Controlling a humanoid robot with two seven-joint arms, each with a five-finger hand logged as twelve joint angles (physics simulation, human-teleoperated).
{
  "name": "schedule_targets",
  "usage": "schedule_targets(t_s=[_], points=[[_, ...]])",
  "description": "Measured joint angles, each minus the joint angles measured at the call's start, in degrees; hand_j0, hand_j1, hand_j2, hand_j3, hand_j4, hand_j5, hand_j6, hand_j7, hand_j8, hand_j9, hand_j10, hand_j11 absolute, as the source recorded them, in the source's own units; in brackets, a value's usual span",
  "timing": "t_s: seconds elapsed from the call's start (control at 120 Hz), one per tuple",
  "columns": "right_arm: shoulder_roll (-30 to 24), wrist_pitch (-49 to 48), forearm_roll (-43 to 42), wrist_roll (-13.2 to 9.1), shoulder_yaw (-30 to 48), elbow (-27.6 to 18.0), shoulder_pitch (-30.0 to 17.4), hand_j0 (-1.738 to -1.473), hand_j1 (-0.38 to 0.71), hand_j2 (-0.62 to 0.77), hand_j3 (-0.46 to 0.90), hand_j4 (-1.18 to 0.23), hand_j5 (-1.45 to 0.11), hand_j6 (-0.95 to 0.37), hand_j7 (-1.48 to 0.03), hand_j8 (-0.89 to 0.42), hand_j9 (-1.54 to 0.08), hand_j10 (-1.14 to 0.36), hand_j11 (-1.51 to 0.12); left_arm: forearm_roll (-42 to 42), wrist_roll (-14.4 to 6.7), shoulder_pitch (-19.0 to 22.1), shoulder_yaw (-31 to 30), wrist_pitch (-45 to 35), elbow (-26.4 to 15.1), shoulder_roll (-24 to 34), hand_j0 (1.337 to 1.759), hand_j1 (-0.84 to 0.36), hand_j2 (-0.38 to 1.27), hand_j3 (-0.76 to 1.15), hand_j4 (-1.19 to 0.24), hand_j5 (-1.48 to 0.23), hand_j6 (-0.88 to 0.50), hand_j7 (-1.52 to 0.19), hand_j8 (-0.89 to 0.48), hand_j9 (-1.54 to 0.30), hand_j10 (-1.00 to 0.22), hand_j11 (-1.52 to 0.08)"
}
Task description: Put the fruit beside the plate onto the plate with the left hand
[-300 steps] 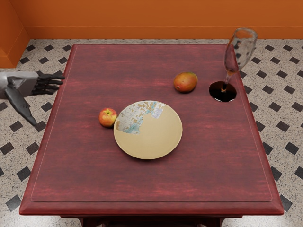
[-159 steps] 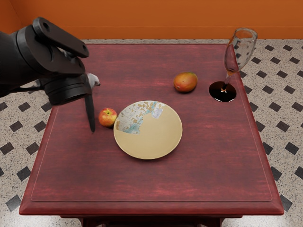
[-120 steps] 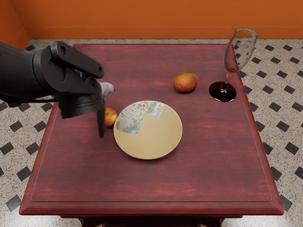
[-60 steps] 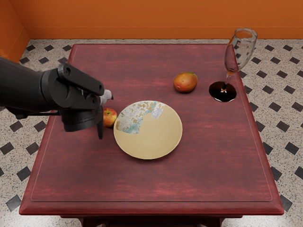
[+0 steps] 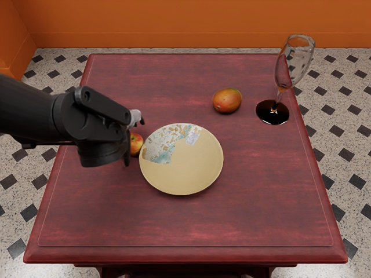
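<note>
A small red-yellow apple (image 5: 137, 143) lies on the table just left of the tan plate (image 5: 185, 165), mostly hidden by my left hand (image 5: 130, 138). My dark left arm comes in from the left edge, and the bulky wrist sits low over the apple's left side. Only the apple's right part shows. The plate is round, with blue and brown marks on its upper left, and nothing lies on it. The apple is still on the table. My right arm is out of view.
A mango (image 5: 226, 100) lies behind the plate to the right. A tilted wine glass (image 5: 290, 63) stands on a dark round base (image 5: 272, 112) near the right edge. The red table (image 5: 185, 220) has bare wood in front.
My left arm swung in from the left edge, came over the apple and sank lower onto it. The apple, plate, mango and glass have not moved.
</note>
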State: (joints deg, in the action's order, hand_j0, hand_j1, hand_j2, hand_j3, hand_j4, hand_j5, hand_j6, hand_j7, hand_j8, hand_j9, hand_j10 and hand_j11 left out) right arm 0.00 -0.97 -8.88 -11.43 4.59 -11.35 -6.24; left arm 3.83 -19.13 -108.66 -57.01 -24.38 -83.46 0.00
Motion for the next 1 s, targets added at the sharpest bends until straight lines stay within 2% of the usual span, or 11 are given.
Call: schedule_targets(t_s=[0.258,0.9,1.0], points=[[0.0,0.0,0.0,0.0,0.0,0.0,0.0,-1.658,-0.32,0.00,0.00,-0.02,-0.03,-0.02,-0.03,-0.02,-0.03,-0.02,-0.03,-1.0,0.0,0.9,0.1,-0.1,0.0,0.0,1.658,0.00,0.06,0.00,-0.30,-0.38,-0.30,-0.38,-0.30,-0.38,-0.30,-0.38],[0.0,0.0,0.0,0.0,0.0,0.0,0.0,-1.658,-0.32,0.00,0.00,-0.02,-0.03,-0.02,-0.03,-0.02,-0.03,-0.02,-0.03,-1.5,0.1,3.4,0.1,-4.7,0.4,0.0,1.658,-0.03,0.06,0.00,-0.32,-0.42,-0.32,-0.42,-0.32,-0.42,-0.32,-0.42],[0.0,0.0,0.0,0.0,0.0,0.0,0.0,-1.658,-0.32,0.00,0.00,-0.02,-0.03,-0.02,-0.03,-0.02,-0.03,-0.02,-0.03,-1.6,0.1,3.6,0.4,-4.7,0.4,0.0,1.658,-0.09,0.07,0.00,-0.36,-0.47,-0.36,-0.47,-0.36,-0.47,-0.36,-0.47]])
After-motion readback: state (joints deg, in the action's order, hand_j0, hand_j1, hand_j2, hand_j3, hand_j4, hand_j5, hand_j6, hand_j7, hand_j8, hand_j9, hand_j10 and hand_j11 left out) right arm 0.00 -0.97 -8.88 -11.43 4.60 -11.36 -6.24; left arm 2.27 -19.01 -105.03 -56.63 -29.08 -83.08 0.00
